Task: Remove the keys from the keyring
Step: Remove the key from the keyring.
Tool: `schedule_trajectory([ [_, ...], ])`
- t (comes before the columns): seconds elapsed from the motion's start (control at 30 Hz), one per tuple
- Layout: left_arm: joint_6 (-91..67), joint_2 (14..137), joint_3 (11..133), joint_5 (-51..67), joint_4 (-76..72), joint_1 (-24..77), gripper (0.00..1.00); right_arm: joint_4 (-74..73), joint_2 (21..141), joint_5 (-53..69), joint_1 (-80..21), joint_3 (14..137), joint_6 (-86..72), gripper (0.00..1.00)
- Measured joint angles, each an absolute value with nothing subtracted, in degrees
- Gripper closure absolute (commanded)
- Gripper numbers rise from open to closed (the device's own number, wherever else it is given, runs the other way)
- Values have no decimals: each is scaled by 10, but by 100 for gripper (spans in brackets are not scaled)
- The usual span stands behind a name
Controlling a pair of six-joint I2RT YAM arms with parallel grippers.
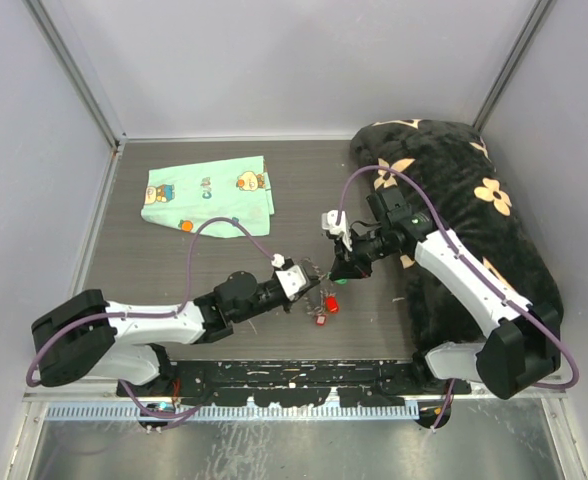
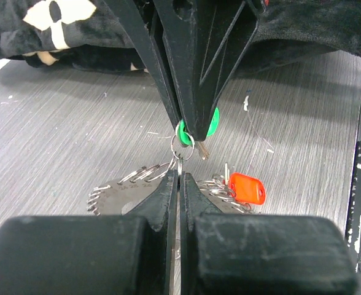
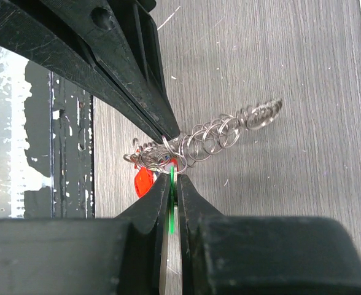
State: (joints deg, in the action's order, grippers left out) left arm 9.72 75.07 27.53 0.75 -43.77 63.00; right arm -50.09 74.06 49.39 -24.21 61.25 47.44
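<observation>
I work over a grey wood-grain table (image 1: 174, 280) boxed in by pale walls, with a mint-green cloth (image 1: 209, 197) at about 10 o'clock from the centre and a black flowered blanket (image 1: 474, 190) heaped along the 3 o'clock side.

The keyring (image 2: 116, 192) is held up above the table between the grippers just toward 6 o'clock from the centre, and its rim is fringed with small silver loops. The left gripper (image 2: 179, 175) has its jaws pressed together on the ring's thin wire. The right gripper (image 3: 170, 184) reaches in from 2 o'clock, and its jaws are clamped on the green-headed key (image 2: 213, 123). That key hangs by a small split ring (image 2: 182, 146) between the two tips. A red-headed key (image 2: 247, 188) lies beside the bunch at 4 o'clock from my left fingers; of the other keys I can make out little.

I judge this to be the step of working the green-headed key free. To do it well, I would hold the left grip as a firm anchor. I would feed the split ring round its coil with short rotating pulls from the right wrist (a straight tug would only drag the whole bunch). I would watch that the wire does not slip out of the left jaws.
</observation>
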Motion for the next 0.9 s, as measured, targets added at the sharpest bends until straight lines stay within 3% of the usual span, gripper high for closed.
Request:
schedule_trajectory([
  [0.9,-8,729,231,6,-509,630,100,-459,678,565,-252,553,562,99],
])
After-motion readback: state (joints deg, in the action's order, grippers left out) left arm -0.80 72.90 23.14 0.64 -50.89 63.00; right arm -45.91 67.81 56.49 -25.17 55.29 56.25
